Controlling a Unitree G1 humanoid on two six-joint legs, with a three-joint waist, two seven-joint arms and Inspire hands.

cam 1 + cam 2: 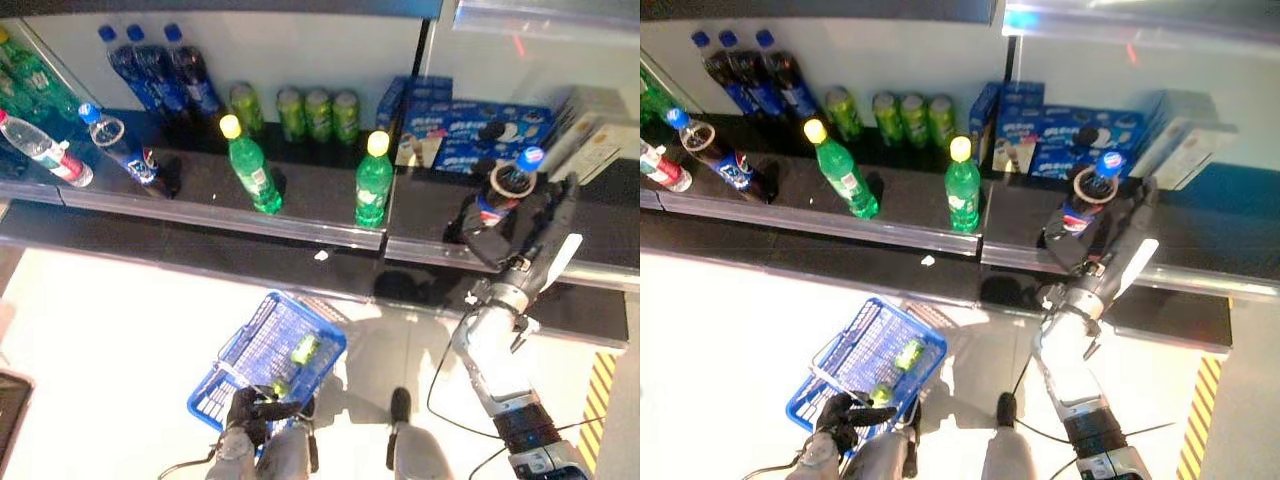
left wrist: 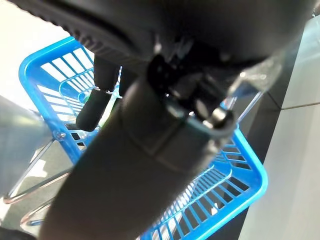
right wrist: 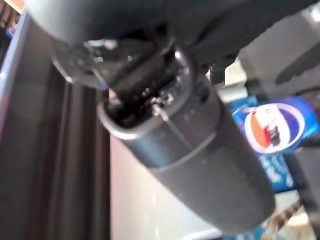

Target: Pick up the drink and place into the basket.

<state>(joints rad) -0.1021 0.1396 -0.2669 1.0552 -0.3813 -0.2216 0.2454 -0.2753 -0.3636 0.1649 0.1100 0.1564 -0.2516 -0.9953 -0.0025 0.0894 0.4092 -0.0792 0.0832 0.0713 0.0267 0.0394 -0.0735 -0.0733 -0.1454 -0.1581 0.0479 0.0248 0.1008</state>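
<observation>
A dark cola bottle (image 1: 503, 188) with a blue cap leans over the black shelf (image 1: 320, 195) at the right. My right hand (image 1: 525, 225) reaches in from the lower right with its fingers spread open at the bottle's body. The bottle's blue label also shows in the right wrist view (image 3: 280, 127). My left hand (image 1: 250, 408) is shut on the wire handles of the blue basket (image 1: 215, 365), which hangs low at the left above the pale floor. Green drinks (image 1: 305, 348) lie in the basket. The basket's rim shows in the left wrist view (image 2: 250, 175).
Green bottles (image 1: 373, 180) with yellow caps stand near the shelf's front rail. Green cans (image 1: 318, 113) and dark cola bottles (image 1: 160, 70) stand at the back. Blue biscuit boxes (image 1: 470, 125) are behind the bottle at my right hand. A yellow-black floor stripe (image 1: 598, 395) lies at the lower right.
</observation>
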